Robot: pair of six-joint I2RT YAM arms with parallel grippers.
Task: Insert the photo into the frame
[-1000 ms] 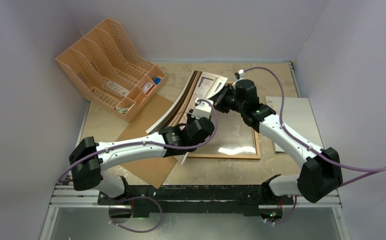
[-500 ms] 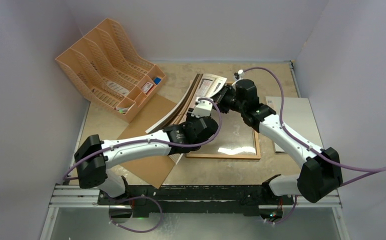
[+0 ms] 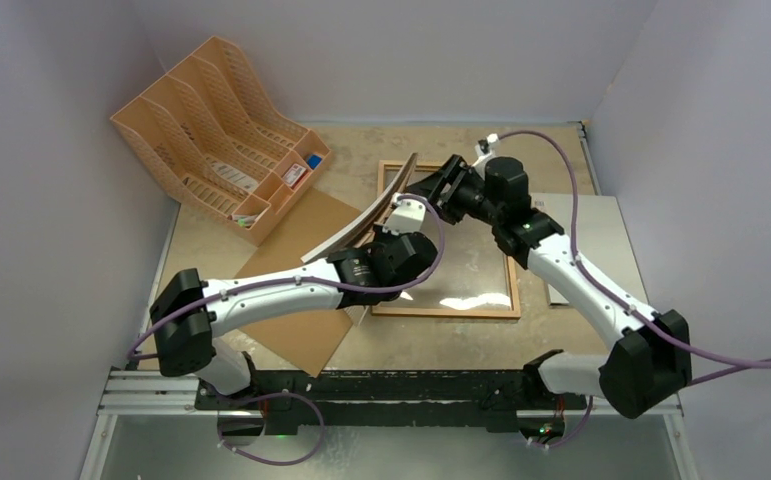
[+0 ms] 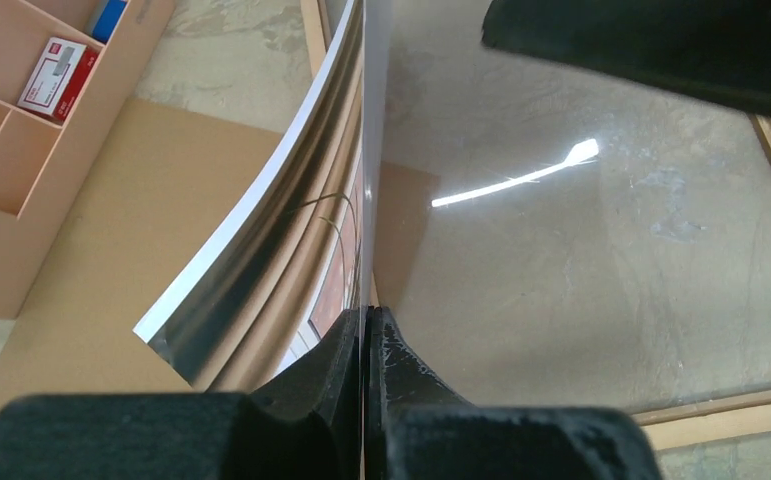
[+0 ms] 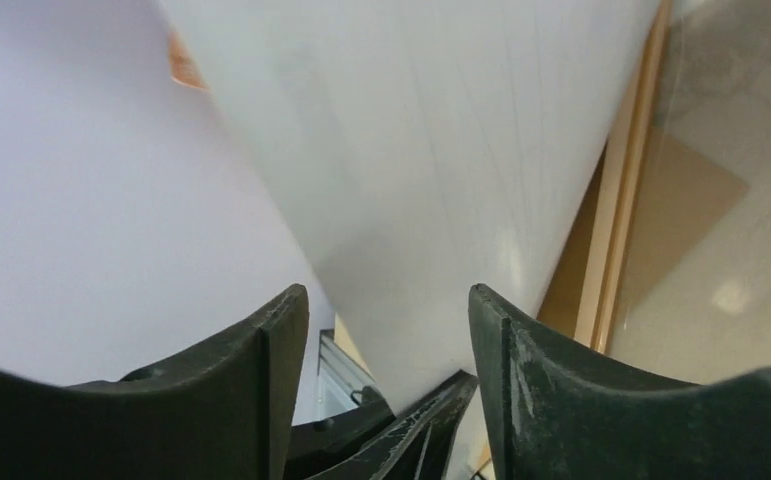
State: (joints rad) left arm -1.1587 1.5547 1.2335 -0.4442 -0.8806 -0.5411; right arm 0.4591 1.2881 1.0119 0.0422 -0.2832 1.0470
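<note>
- The frame [image 3: 448, 313] lies flat on the table in front of the arm bases. Its glazed opening is bare and only the tabletop and a corner of the brown panel show through it, so nothing has been loaded into it.
- The brown backing panel [image 3: 306, 340] lies flat to the left of the frame, partly under the left arm. A pale grey sheet [image 3: 601, 235] lies to the right. Only the grey sheet is apart from the frame's opening; a corner of the brown panel reaches under it.
- The left gripper [image 4: 366, 325] is clenched on the near edge of the photo [image 4: 261, 250], with the sheet pinched thin between its fingers.
- The photo is off the table and stands on edge. It bows in a long curve above the frame's left side and leans out over the backing panel. It is not yet inside the moulding.
- The right gripper [image 5: 388, 300] hovers at the photo's far end with its jaws spread and clamps nothing. The plain white back of the print faces it.
- The orange file rack [image 3: 201, 130] stands in the far left corner and plays no part.
- My reading is that the task is about midway. The print is lifted and under one arm's control, but it has yet to be flattened, squared to the moulding and laid into the opening. The released right gripper probably has to steady the far end so the bowed sheet does not spring or crease.
</note>
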